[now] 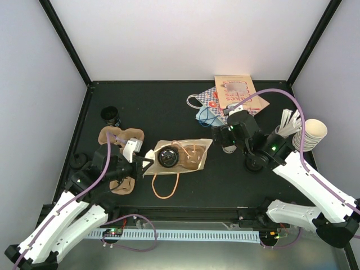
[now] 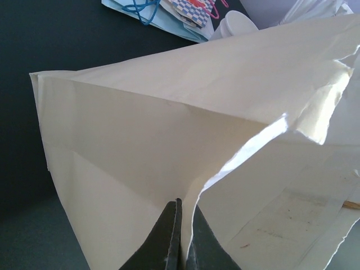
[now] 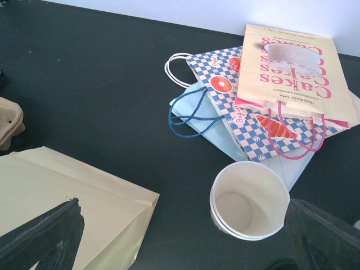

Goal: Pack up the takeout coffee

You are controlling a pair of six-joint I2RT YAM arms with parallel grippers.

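Left jaws are pinched closed on the rim of the paper bag (image 2: 169, 112). The coffee (image 1: 167, 156) sits in the bag's mouth, just at their 3 o'clock. Right jaws gape wide over an empty cup (image 3: 250, 199).

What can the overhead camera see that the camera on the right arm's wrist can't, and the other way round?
Only overhead: a black-lidded coffee cup at the tan bag, the left gripper pinching that bag's edge, and stacked cups at the right. Only the right wrist: the empty inside of a lidless cup. Both: the tan bag, the pile of printed bags, that cup, and the open right gripper.
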